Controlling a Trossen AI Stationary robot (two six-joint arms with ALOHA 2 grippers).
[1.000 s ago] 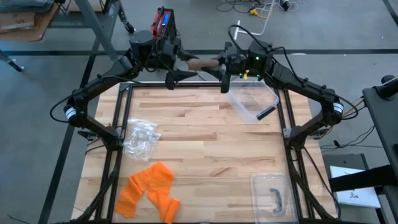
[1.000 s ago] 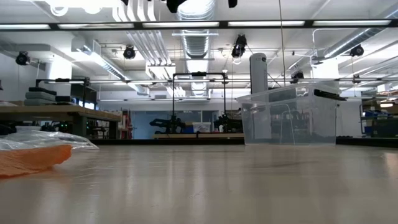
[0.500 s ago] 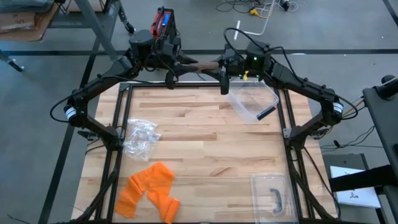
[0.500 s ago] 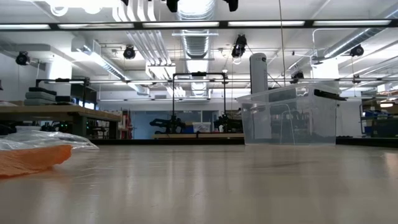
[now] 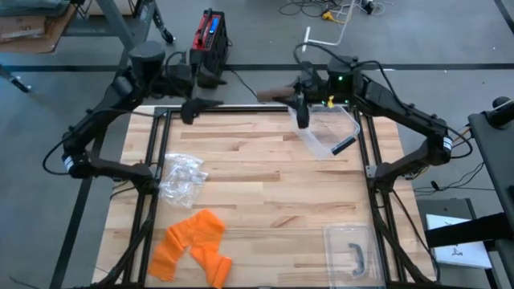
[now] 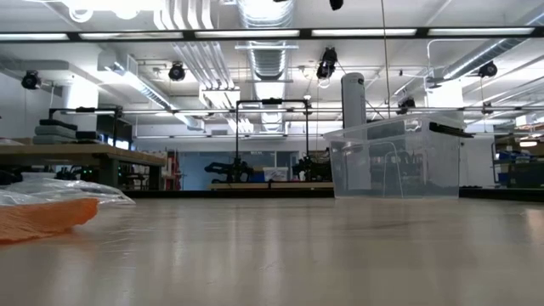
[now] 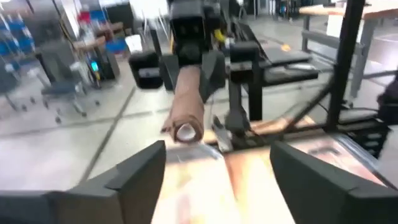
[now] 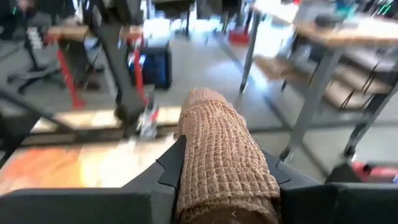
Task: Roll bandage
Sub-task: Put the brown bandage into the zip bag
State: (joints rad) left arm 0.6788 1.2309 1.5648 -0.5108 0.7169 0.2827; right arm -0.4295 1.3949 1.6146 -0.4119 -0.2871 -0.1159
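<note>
Wooden slatted table (image 5: 265, 193): lying under both arms, its far edge being where the work is happening.

Clear plastic open bin (image 5: 325, 132): sitting at the far right of the table, just beside the right arm's tool.

Orange crumpled cloth (image 5: 193, 245) and clear crinkled plastic bag (image 5: 183, 177): lying at the near left, well apart from either arm and playing no part here.

Right gripper (image 5: 299, 98): hanging above the table's far edge, its fingers clamped on the roll's sides, one dark finger (image 8: 168, 171) pressing each flank.

Left gripper (image 5: 193, 111): hovering above the far left edge, fingers (image 7: 134, 174) spread wide with nothing between them.

Tan woven rolled bandage (image 5: 277, 91): sitting in the right gripper, off the table, long axis running level and pointing toward the left arm, its spiralled free end (image 7: 185, 132) facing the left fingers. The roll is lying straight ahead of that open pair, apart from it; any handover or finishing turn, I judge, depends on the left closing along this axis.
</note>
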